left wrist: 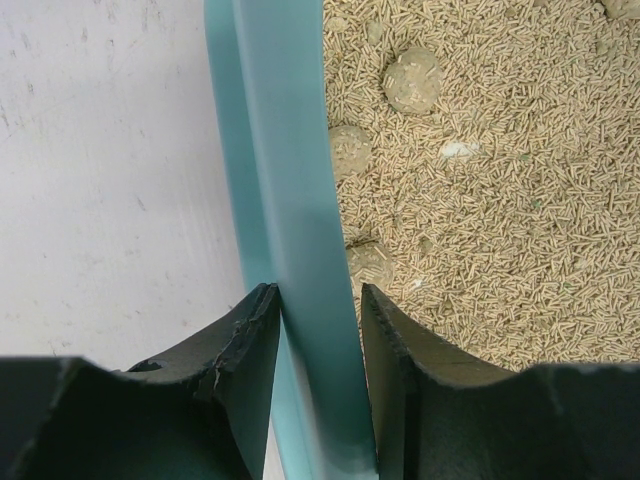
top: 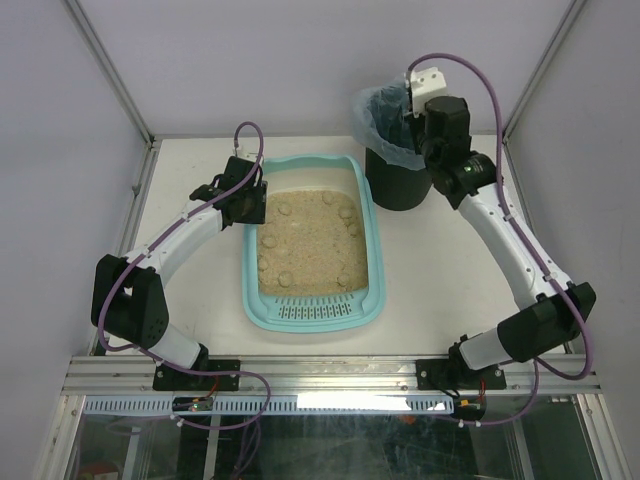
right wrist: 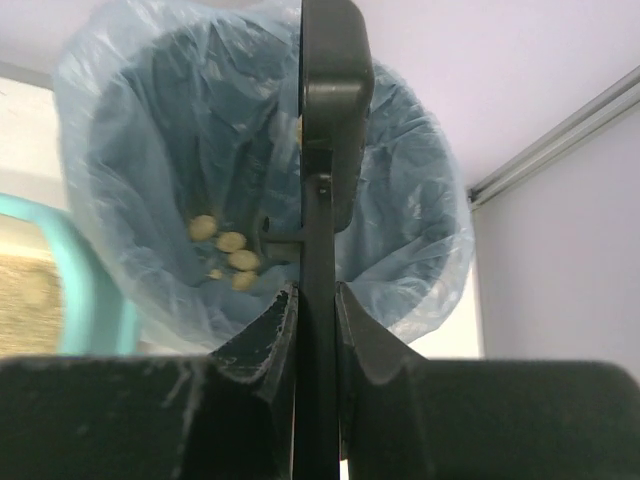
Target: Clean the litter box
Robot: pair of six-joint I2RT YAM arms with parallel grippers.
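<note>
The left gripper [left wrist: 318, 305] sat closest, its jaws pinched on the left rim of the litter box [left wrist: 290, 150], one finger outside over the table [left wrist: 110, 180] and one inside over the litter [left wrist: 520, 230]. The teal tray lay mid-table, its long axis running from the near edge to the far, slotted strip at the near end, and round clumps [left wrist: 412, 80] were scattered through the beige pellets. The right gripper [right wrist: 315, 300] was clamped tight on the handle of the black scoop [right wrist: 335, 100] above the lined bin [top: 400, 185], where a few pale lumps [right wrist: 230, 245] lay in the bag. From that hand the box lay just to the left and nearer the bases, so any next scoop probably meant swinging back that way
</note>
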